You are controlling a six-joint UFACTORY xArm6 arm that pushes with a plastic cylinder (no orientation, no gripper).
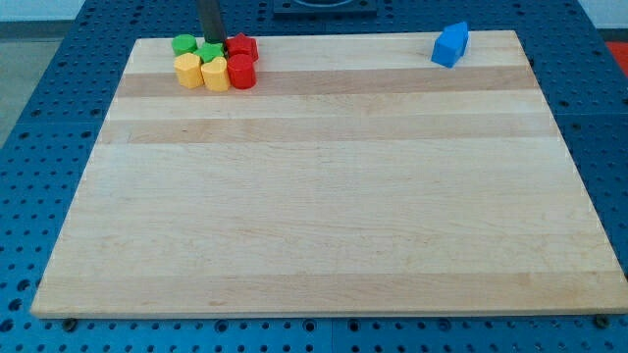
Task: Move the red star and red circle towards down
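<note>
The red star (242, 45) lies at the top left of the wooden board (324, 176), near its top edge. The red circle (241, 72) sits just below it, touching it. My tip (213, 37) is at the top edge, right above the green star (211, 51) and just left of the red star. A green circle (183, 44) lies left of the tip. Two yellow blocks, one (187, 70) and another (215, 73), form the lower row left of the red circle. All six are packed in one cluster.
A blue block (450, 44) lies at the top right of the board near its top edge. The board rests on a blue perforated table (39, 147).
</note>
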